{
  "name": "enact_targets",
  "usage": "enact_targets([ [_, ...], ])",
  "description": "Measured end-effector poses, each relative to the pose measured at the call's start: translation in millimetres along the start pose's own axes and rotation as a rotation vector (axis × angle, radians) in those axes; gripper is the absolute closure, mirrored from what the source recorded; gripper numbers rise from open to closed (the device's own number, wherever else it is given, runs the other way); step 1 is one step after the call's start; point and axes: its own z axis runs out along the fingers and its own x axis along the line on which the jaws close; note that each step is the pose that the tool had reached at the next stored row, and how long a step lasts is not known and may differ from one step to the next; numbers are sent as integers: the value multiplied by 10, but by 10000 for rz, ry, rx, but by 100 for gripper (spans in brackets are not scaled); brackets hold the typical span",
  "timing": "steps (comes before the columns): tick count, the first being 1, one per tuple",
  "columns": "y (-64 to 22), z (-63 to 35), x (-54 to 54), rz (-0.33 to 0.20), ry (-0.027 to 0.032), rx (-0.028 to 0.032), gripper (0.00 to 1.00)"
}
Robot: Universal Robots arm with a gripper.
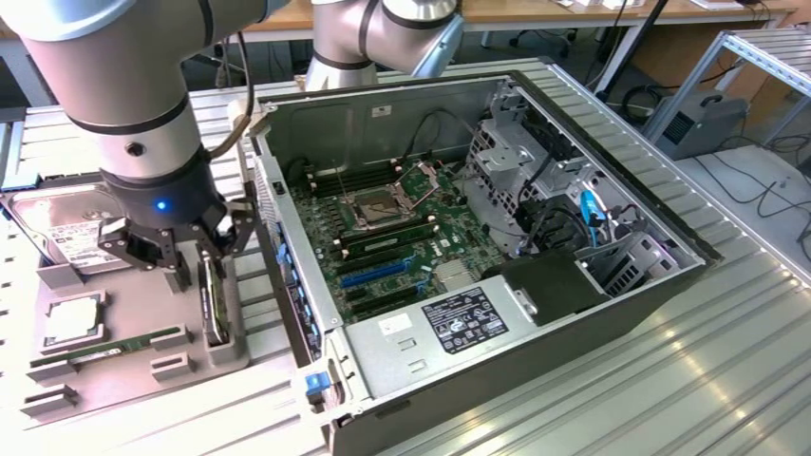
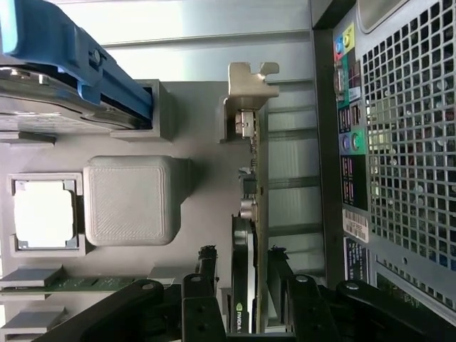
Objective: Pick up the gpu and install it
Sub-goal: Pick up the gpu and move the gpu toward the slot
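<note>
The gpu (image 1: pixel 216 306) stands on its edge in a slot of the grey holder tray (image 1: pixel 165 366), left of the open computer case (image 1: pixel 507 361) in the exterior view. In the wrist view the gpu (image 2: pixel 251 214) shows edge-on, with its silver bracket (image 2: pixel 248 92) at the far end. My gripper (image 1: pixel 193 271) hangs right over the card and is open. One of its black fingers (image 2: pixel 208 262) stands on each side of the card's near end, with a small gap on both sides. The motherboard (image 1: pixel 393 237) lies bare inside the case, with blue slots (image 1: pixel 367 275).
The holder tray also carries a hard drive (image 1: pixel 64 233), a CPU (image 1: pixel 74 318) and a RAM stick (image 1: pixel 108 347). The case's rear panel (image 2: pixel 399 142) rises close beside the card. A second arm's base (image 1: pixel 380 38) stands behind the case.
</note>
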Motion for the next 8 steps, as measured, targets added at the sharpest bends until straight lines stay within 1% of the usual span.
enact_targets([
  [3,27,21,1,0,-2,5,58],
  [8,42,60,-2,-1,-1,19,58],
])
